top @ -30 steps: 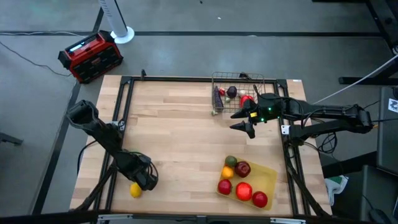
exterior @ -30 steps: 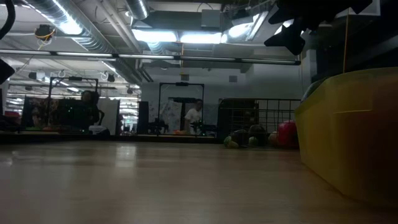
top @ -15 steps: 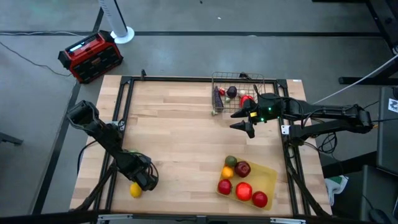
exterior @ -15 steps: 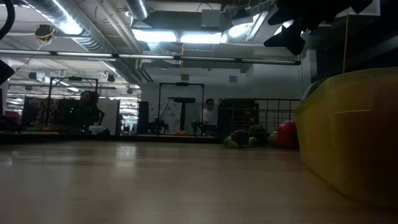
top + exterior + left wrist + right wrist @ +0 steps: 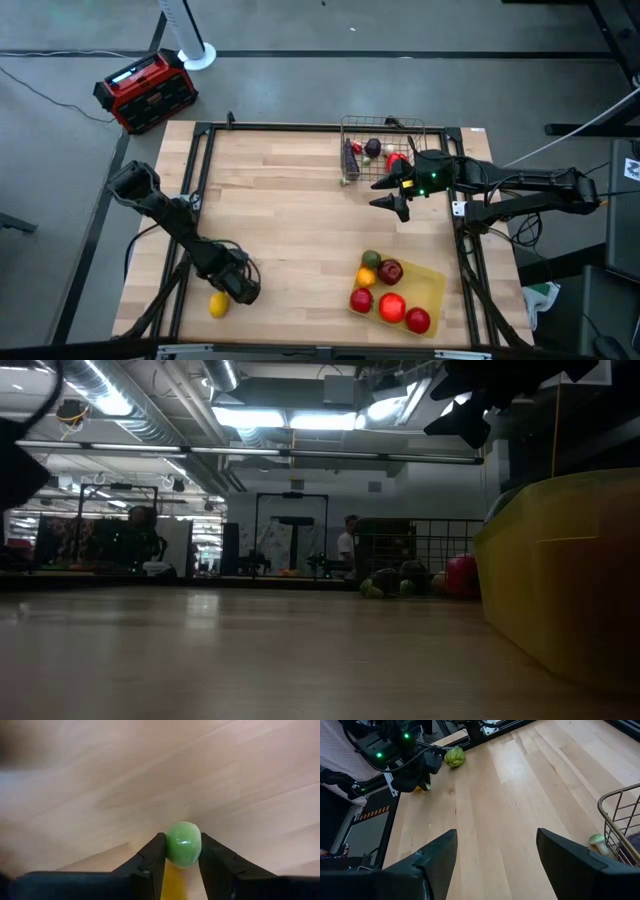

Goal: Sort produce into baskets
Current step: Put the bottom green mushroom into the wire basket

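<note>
The wooden surface carries a wire basket at its far edge and a yellow tray of fruit near the right front corner. The right hand, fingers spread and empty, hovers beside the basket. The left hand near the front-left corner clamps a green fruit; a lemon lies just beside it.
</note>
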Available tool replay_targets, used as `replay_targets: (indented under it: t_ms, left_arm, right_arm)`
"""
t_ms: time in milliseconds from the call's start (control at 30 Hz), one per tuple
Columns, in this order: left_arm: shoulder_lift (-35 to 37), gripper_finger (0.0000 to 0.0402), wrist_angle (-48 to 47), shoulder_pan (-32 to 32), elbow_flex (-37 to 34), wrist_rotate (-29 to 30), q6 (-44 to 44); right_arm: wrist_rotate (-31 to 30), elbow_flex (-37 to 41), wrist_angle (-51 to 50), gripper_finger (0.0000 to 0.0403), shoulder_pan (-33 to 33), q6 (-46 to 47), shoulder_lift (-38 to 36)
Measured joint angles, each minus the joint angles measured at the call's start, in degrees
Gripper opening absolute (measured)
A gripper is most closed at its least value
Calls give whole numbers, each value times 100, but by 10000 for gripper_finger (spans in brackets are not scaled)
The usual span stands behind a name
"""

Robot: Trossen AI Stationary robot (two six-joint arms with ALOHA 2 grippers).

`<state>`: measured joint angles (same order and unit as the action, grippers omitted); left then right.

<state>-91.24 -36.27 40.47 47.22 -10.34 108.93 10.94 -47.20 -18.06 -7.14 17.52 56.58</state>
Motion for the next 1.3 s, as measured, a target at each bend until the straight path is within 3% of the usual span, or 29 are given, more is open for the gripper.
replay_targets:
  t_ms: [300, 567, 767, 1033, 1200, 1300]
  left_arm:
    - [0, 102, 971, -810, 30, 10, -774]
    - [0, 103, 2760, -1862, 149, 329, -2134]
    - [0, 103, 4393, -2857, 149, 874, -3606]
    - [0, 104, 6271, -4240, 149, 1469, -5653]
    - [-45, 104, 7237, -4923, 245, 1840, -6816]
    - [-209, 104, 7357, -5188, 599, 1979, -7573]
  right_arm:
    - [0, 0, -2, 269, 2, 0, 0]
    - [2, 0, -7, 269, 2, 0, 0]
    - [17, 0, -25, 269, 0, -173, -75]
    - [12, 0, -18, 269, 0, -297, -737]
    - [-253, 0, -13, 269, 0, -374, -1068]
    - [-598, 0, -4, 269, 0, -576, -1176]
